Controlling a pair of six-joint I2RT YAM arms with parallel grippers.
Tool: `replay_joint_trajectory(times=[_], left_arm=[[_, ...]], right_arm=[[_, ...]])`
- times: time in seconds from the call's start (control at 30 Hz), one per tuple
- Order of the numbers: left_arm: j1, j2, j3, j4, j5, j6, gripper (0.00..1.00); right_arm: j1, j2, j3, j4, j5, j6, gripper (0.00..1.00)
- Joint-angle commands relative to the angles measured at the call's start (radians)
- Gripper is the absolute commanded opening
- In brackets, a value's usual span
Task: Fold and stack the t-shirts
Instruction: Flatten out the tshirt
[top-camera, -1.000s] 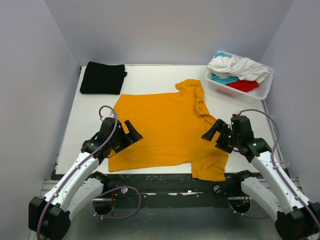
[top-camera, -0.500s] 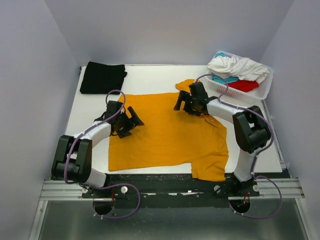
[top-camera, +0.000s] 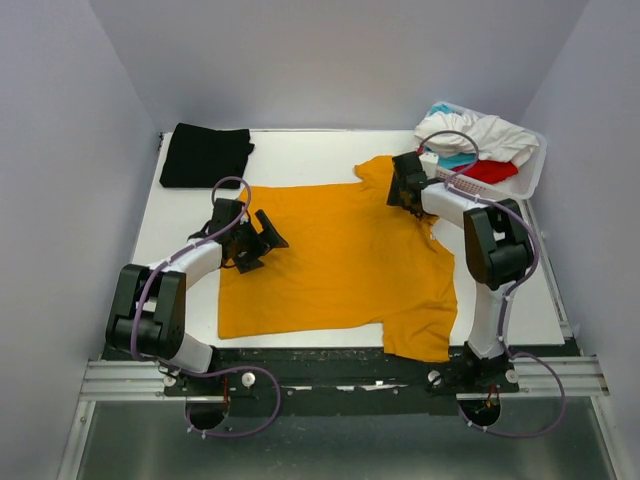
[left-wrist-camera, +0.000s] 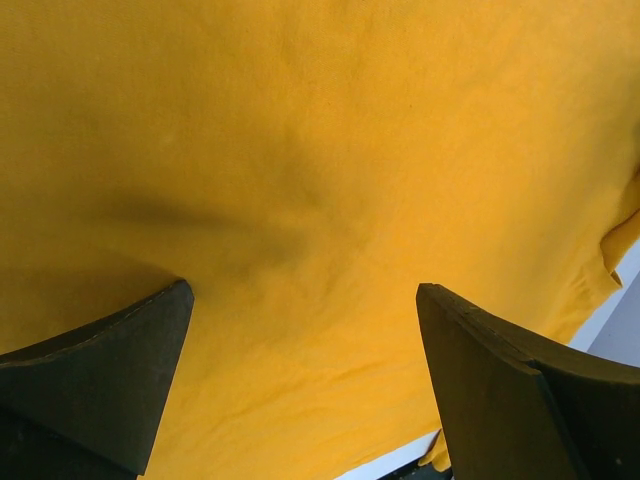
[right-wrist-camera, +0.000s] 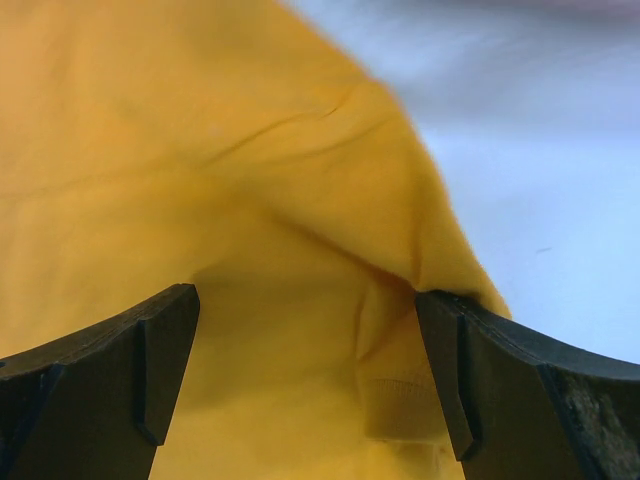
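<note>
A mustard-orange t-shirt (top-camera: 335, 260) lies spread flat in the middle of the white table. My left gripper (top-camera: 267, 236) is open and sits low over the shirt's left side; in the left wrist view (left-wrist-camera: 300, 385) orange cloth (left-wrist-camera: 320, 180) fills the gap between the fingers. My right gripper (top-camera: 402, 188) is open at the shirt's far right corner, by the raised sleeve. In the right wrist view (right-wrist-camera: 305, 385) a creased fold with a ribbed hem (right-wrist-camera: 400, 390) lies between the fingers. A folded black t-shirt (top-camera: 205, 155) lies at the back left.
A white lattice basket (top-camera: 510, 185) at the back right holds white (top-camera: 475, 132), teal (top-camera: 447, 158) and red (top-camera: 487, 171) shirts, close behind my right gripper. The shirt's near right corner hangs over the table's front edge (top-camera: 300, 345). Grey walls enclose the table.
Both arms have reached out from the near edge over the shirt. In the last half second the right gripper moved right and back to the far sleeve; the left gripper hardly moved.
</note>
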Motion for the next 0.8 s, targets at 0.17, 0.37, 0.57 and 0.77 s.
replay_joint_trajectory(times=[0.17,0.37,0.57,0.77], left_arm=[[0.004,-0.003,0.071,-0.142,-0.089,0.070,0.98],[-0.003,-0.034,0.104,-0.157,-0.072,0.086,0.99],[-0.005,0.003,0.155,-0.161,-0.036,0.104,0.99],[-0.003,0.073,0.194,-0.159,-0.010,0.107,0.99]], right_arm=[[-0.058,-0.080,0.032,-0.046,0.250,-0.066,1.00],[-0.057,-0.280,-0.177,0.036,-0.171,-0.001,1.00],[-0.056,-0.394,-0.407,0.127,-0.289,0.052,1.00],[-0.072,-0.304,-0.385,0.068,-0.170,0.024,1.00]])
